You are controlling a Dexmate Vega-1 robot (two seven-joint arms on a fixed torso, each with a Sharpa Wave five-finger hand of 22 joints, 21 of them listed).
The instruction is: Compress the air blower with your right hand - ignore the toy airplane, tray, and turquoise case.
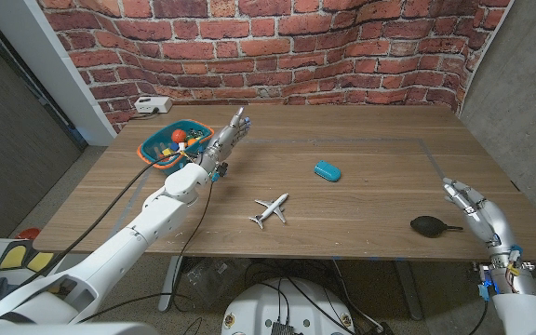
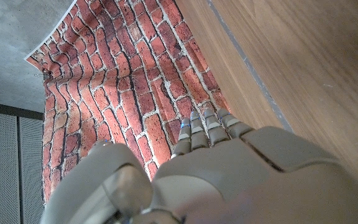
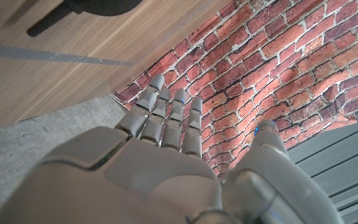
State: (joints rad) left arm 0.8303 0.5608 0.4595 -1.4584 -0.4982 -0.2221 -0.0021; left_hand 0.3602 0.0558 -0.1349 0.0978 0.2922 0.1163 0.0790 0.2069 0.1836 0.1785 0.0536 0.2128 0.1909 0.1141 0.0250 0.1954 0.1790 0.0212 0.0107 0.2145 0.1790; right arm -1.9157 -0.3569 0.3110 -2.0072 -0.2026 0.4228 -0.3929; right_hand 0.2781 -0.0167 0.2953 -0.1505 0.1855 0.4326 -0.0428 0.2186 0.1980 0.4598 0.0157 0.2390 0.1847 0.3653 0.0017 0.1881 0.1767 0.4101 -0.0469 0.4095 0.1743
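Head view: we find the air blower [image 1: 427, 224] near the table's [image 1: 370, 158] front right edge, just beside the right hand [image 1: 474, 207], which is empty with fingers extended. We judge the bulb soft and light; grip its round body, not the nozzle. The tray [image 1: 156, 149] holds small colourful items.

Left wrist view: the left hand [image 2: 210, 162] holds nothing, fingers straight.

Right wrist view: the blower lies apart from the extended fingers [image 3: 166, 115].

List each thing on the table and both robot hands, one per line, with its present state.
air blower: lying on table, untouched
right hand: open, beside blower
left hand: open, fingers straight, by the tray
toy airplane: lying on table
turquoise case: closed
tray: holding small items
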